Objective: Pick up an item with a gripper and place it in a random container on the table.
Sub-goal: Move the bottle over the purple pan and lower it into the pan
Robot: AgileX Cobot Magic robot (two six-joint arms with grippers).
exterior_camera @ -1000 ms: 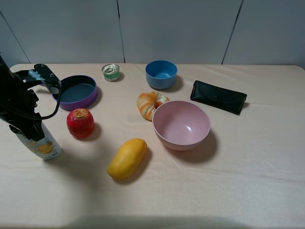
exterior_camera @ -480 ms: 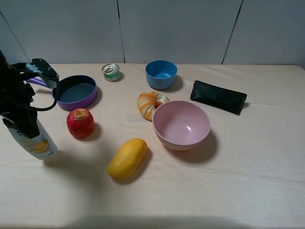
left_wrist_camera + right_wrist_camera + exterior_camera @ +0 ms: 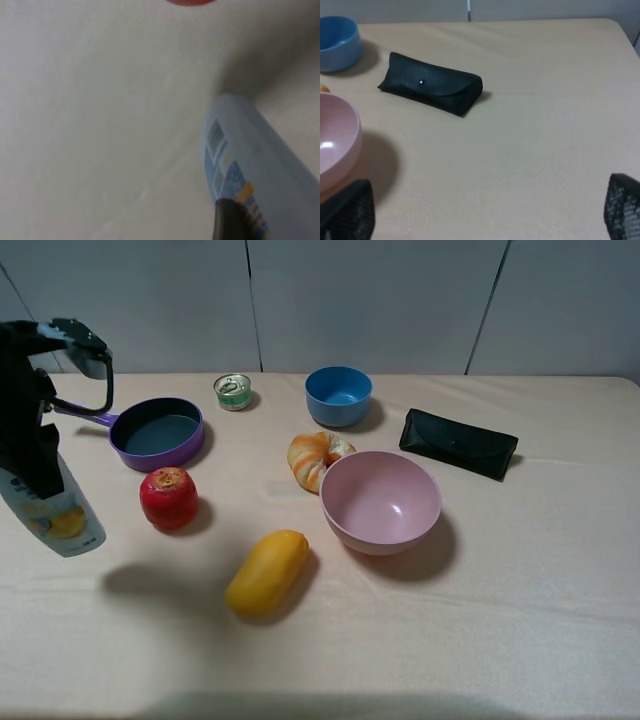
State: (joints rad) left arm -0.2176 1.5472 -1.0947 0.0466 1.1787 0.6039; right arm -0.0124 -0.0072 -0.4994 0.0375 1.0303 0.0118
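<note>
My left gripper (image 3: 32,450), a black claw with cables, is shut on the upper part of the white bottle (image 3: 57,517) with a yellow-orange label. It holds the bottle tilted and clear of the beige table (image 3: 520,620), at the far left. The bottle's blue cap is hidden by the claw. The left wrist view shows the bottle's body (image 3: 260,165) beside one dark finger (image 3: 227,222). The purple frying pan (image 3: 160,433) lies behind and to the right of the bottle, handle pointing left. My right gripper (image 3: 485,215) is open and empty over the table's right side.
A red fruit (image 3: 168,497) sits just right of the bottle, in front of the pan. A yellow mango (image 3: 266,571), a bread roll (image 3: 315,458), a pink bowl (image 3: 380,502), a blue bowl (image 3: 338,395), a small tin (image 3: 233,391) and a black case (image 3: 458,443) also lie on the table.
My left gripper has lifted the bottle off the table and moved it straight up. The bottle's shadow now lies apart from it.
</note>
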